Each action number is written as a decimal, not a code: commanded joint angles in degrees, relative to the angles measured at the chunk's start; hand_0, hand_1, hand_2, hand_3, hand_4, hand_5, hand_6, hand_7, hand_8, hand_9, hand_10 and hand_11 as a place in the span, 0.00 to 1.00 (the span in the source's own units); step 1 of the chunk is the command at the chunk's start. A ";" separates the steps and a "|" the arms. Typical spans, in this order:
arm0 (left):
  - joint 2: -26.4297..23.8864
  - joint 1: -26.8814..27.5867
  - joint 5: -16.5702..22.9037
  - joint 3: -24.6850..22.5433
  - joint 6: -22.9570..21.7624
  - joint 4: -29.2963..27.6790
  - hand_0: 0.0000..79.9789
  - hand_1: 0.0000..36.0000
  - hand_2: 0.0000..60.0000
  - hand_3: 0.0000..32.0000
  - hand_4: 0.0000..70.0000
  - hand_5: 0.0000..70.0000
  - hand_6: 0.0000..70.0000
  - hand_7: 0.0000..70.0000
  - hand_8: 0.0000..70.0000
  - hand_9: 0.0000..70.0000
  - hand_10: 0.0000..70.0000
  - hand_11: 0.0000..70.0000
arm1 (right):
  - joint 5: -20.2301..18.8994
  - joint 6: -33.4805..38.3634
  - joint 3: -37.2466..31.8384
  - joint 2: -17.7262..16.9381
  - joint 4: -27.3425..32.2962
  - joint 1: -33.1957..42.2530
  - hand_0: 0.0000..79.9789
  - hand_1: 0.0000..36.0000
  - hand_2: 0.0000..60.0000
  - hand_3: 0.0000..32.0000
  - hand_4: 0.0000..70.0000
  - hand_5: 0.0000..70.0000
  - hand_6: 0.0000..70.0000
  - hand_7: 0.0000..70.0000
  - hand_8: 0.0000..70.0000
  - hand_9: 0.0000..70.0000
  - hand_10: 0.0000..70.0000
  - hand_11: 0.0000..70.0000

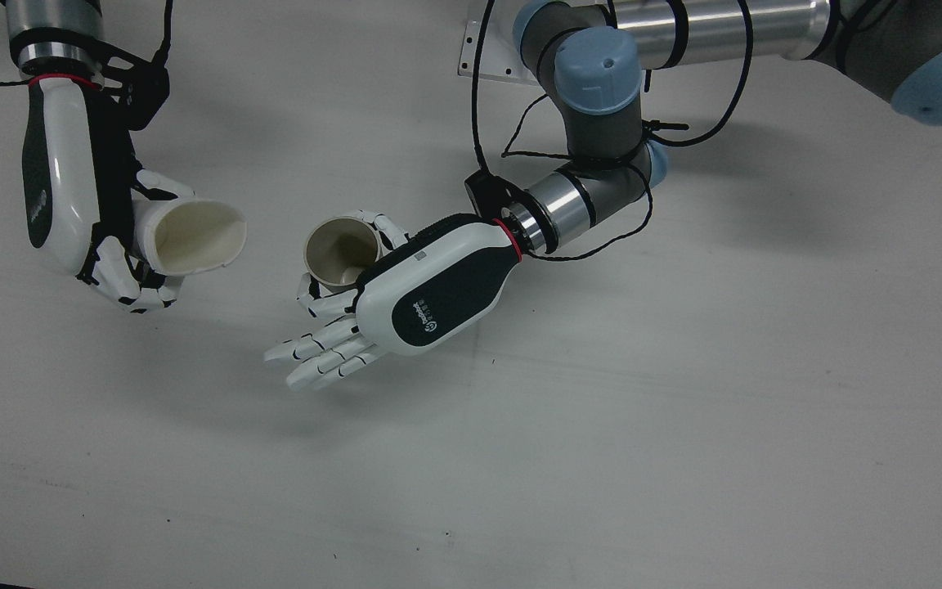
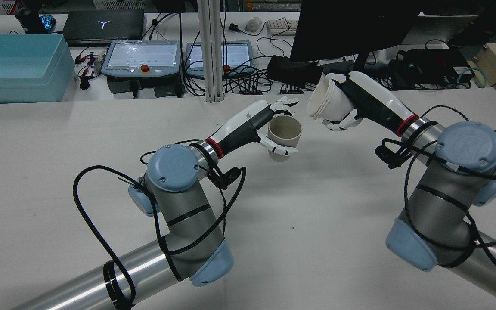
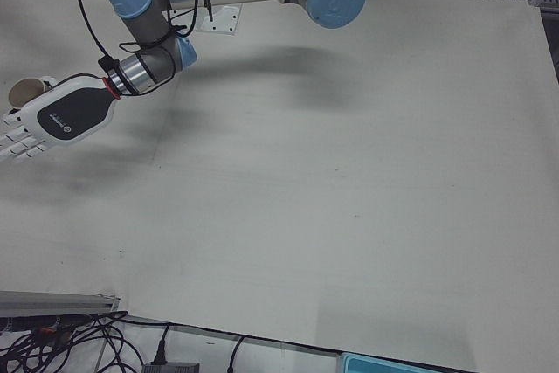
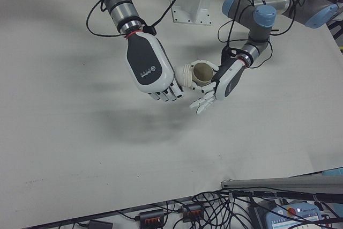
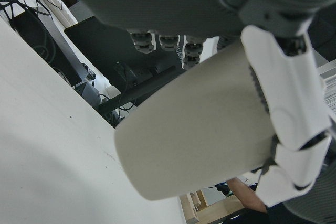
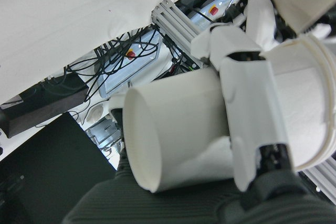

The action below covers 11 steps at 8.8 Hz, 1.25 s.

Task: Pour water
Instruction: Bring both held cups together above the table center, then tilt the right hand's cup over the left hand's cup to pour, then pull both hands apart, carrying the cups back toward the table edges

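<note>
My left hand (image 1: 430,290) is shut on a beige cup (image 1: 343,252) and holds it upright above the table's middle, with several fingers stretched out beside it. My right hand (image 1: 70,188) is shut on a white cup (image 1: 193,237), tilted with its mouth toward the beige cup; a small gap separates them. In the rear view the white cup (image 2: 327,104) sits slightly higher than the beige cup (image 2: 283,133). The left hand view shows the beige cup's side (image 5: 199,135); the right hand view shows the white cup (image 6: 173,129). No water is visible.
The white table (image 1: 684,409) lies under both hands. Beyond its far edge stand a blue bin (image 2: 15,64), two teach pendants (image 2: 142,58), an aluminium post (image 2: 211,51) and a dark monitor (image 2: 351,26) with cables.
</note>
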 commanded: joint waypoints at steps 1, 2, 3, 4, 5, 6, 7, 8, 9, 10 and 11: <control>-2.05 -0.08 0.03 0.05 0.16 1.65 0.56 1.00 1.00 0.00 0.52 0.82 0.14 0.15 0.05 0.07 0.05 0.11 | 2.80 -3.21 -4.46 5.39 -0.34 -4.39 1.00 1.00 0.71 0.00 0.22 1.00 0.69 1.00 0.67 0.92 0.70 1.00; -1.96 -0.08 0.03 0.14 0.24 1.65 0.56 1.00 1.00 0.00 0.52 0.82 0.14 0.15 0.05 0.06 0.05 0.10 | 2.80 -3.21 -3.07 5.05 -0.34 -4.30 1.00 1.00 0.72 0.00 0.22 1.00 0.68 1.00 0.67 0.91 0.69 1.00; -1.61 -0.17 -0.06 0.14 0.16 1.65 0.55 1.00 1.00 0.00 0.52 0.81 0.14 0.15 0.05 0.06 0.05 0.11 | 2.80 -3.21 -0.53 3.92 -0.43 -4.21 1.00 1.00 0.71 0.00 0.21 1.00 0.67 1.00 0.66 0.90 0.68 1.00; -1.34 -0.51 -0.06 0.14 0.07 1.57 0.55 1.00 1.00 0.00 0.52 0.80 0.14 0.14 0.05 0.07 0.05 0.10 | 2.80 -3.12 2.11 1.99 -0.43 -4.04 1.00 1.00 0.68 0.00 0.19 1.00 0.65 0.97 0.65 0.88 0.68 1.00; -1.17 -0.95 -0.06 0.14 -0.02 0.96 0.55 1.00 1.00 0.00 0.52 0.80 0.14 0.14 0.05 0.07 0.05 0.11 | 2.80 -3.12 4.66 0.06 -0.43 -3.95 1.00 1.00 0.66 0.00 0.19 1.00 0.65 0.96 0.64 0.88 0.67 1.00; -0.64 -2.87 0.20 -0.04 -0.45 0.43 0.55 1.00 1.00 0.00 0.52 0.79 0.14 0.14 0.05 0.07 0.05 0.11 | 2.80 -3.03 9.38 -3.88 -0.51 -2.90 1.00 1.00 0.63 0.00 0.18 1.00 0.64 0.95 0.64 0.88 0.68 1.00; 1.02 -4.89 0.38 -0.30 -1.15 -0.10 0.54 1.00 1.00 0.00 0.51 0.78 0.14 0.14 0.06 0.07 0.06 0.11 | 2.63 -2.60 14.65 -8.62 -0.51 -0.02 1.00 1.00 0.61 0.00 0.18 1.00 0.64 0.93 0.64 0.87 0.68 1.00; 3.73 -7.44 0.64 -0.56 -4.29 -0.54 0.54 1.00 1.00 0.00 0.51 0.77 0.13 0.14 0.06 0.07 0.06 0.11 | 1.50 -1.46 18.70 -11.62 -0.43 6.01 1.00 1.00 0.60 0.00 0.17 1.00 0.61 0.89 0.63 0.86 0.67 1.00; 6.45 -9.98 0.64 -0.83 -8.59 -0.54 0.54 1.00 1.00 0.00 0.51 0.77 0.13 0.14 0.05 0.07 0.06 0.11 | -2.52 3.16 19.70 -13.74 -0.34 12.95 1.00 1.00 0.58 0.00 0.16 1.00 0.60 0.87 0.62 0.85 0.68 1.00; 9.61 -12.97 0.56 -1.53 -12.02 -0.54 0.54 1.00 1.00 0.00 0.51 0.76 0.13 0.13 0.05 0.07 0.06 0.11 | -5.86 7.30 19.54 -14.98 -0.25 19.89 1.00 1.00 0.56 0.00 0.15 1.00 0.57 0.83 0.62 0.85 0.69 1.00; 13.65 -15.17 0.56 -3.10 -14.32 -1.33 0.54 1.00 1.00 0.00 0.51 0.76 0.13 0.13 0.05 0.06 0.05 0.11 | -7.81 9.08 18.93 -17.25 0.01 24.57 1.00 1.00 0.55 0.00 0.14 1.00 0.56 0.80 0.62 0.85 0.70 1.00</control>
